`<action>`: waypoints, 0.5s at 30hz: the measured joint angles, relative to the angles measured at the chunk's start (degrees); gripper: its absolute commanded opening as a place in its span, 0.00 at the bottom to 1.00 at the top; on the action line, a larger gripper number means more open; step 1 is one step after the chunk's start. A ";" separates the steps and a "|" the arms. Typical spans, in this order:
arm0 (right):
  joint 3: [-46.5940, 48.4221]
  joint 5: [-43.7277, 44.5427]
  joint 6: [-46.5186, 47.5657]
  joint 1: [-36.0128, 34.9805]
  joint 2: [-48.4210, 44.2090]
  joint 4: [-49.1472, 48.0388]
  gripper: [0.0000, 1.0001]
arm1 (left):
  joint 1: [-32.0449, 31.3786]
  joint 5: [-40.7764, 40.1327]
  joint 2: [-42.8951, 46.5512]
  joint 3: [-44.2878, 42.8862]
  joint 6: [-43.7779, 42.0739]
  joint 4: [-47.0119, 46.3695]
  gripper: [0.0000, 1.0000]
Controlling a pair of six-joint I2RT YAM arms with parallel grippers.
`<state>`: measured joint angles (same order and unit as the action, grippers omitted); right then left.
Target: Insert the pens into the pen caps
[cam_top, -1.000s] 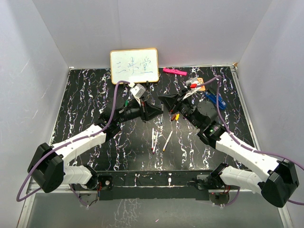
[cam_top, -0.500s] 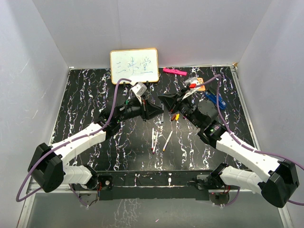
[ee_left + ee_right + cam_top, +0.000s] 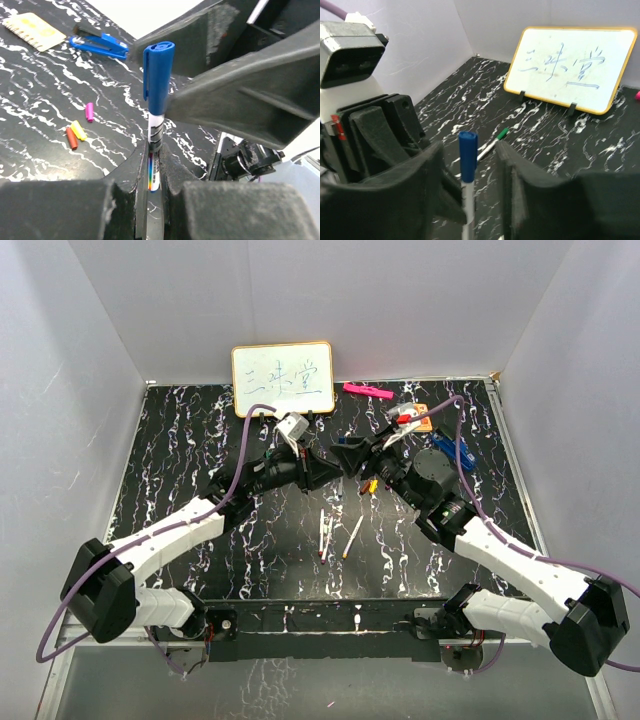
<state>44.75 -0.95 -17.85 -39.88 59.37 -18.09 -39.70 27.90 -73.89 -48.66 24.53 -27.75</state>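
Observation:
My left gripper [image 3: 155, 165] is shut on the lower barrel of a white pen [image 3: 155, 127] and holds it upright. A blue cap [image 3: 158, 77] sits on the pen's top end. My right gripper [image 3: 469, 148] is open, with its fingers on either side of the blue cap [image 3: 468, 155]; the cap is nearer the left finger. In the top view the two grippers meet tip to tip above mid-table, the left [image 3: 333, 471] and the right [image 3: 353, 456]. Three more white pens [image 3: 322, 530] [image 3: 352, 536] lie at the front of the table. Purple [image 3: 89, 111], yellow [image 3: 77, 130] and red [image 3: 71, 138] caps lie loose.
A green-capped pen [image 3: 492, 141] lies on the table behind the grippers. A whiteboard [image 3: 283, 378] stands at the back, a pink marker [image 3: 366, 391] to its right. An orange notepad [image 3: 420, 418] and a blue stapler [image 3: 100, 45] lie at the back right. White walls enclose the black marbled table [image 3: 180, 460].
The two grippers were already tip to tip and have hardly moved; the right one has opened. The pens on the table have not moved.

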 measured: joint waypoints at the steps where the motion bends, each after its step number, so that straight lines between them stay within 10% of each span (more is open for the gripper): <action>1: 0.24 0.57 0.00 -0.09 0.04 0.57 0.62 | 0.15 -0.52 0.00 0.00 -0.04 0.22 0.00; 15: 3.50 12.83 0.20 -0.26 -3.52 0.11 0.98 | 2.27 -18.32 -7.61 0.28 -2.43 17.35 0.00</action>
<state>48.25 11.88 -17.65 -40.14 55.86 -17.98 -37.43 9.58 -81.49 -48.38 22.11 -10.39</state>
